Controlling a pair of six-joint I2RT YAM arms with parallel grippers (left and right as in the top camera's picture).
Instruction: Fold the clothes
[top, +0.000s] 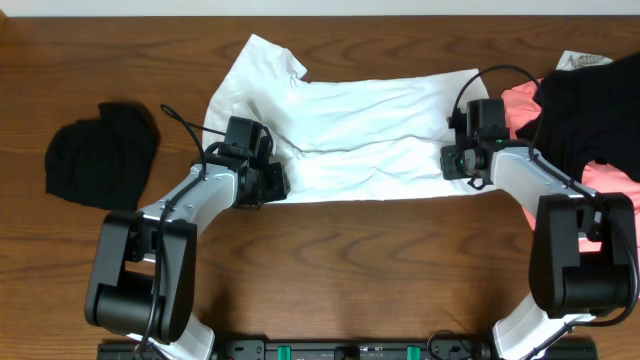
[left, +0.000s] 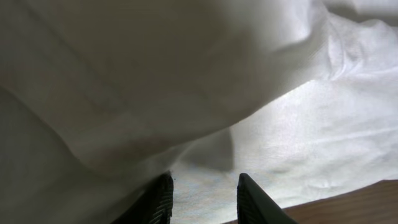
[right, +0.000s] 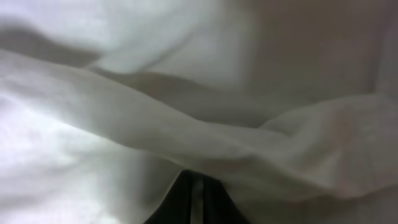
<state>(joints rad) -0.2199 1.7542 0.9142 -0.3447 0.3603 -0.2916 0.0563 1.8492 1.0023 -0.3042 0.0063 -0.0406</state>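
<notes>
Status: mid-grasp on white shirt (top: 370, 125), spread crosswise on counter (top: 350, 270) between the two sets of jaws and stretching well ahead of them. Near hem under both, left jaws at one corner and right jaws at the other.

Left jaws: apart, fingers (left: 158, 202) straddling flat cloth, loose fold hanging just above them. Not closed on anything yet, by the look of it.

Right jaws: nearly together, fingertips (right: 181, 198) with only a thin white sliver between. Reads as clamped on the shirt, with a ridge of fabric bunched just ahead.

For the step in hand:
- Close left on the hem layer only, not the fold hanging above.
- Match both grips before lifting — otherwise a skewed fold line.
- Lift just clear of the counter and carry the near hem straight ahead of both jaws onto the far edge.
- Hold light tension between the jaws to avoid sag mid-span.
- Watch the flap far ahead of the left jaws, likely to tuck under.

Leave alone black garment (top: 100, 155), well outside the left jaws, and dark-and-coral pile (top: 590, 110), just outside the right jaws.
</notes>
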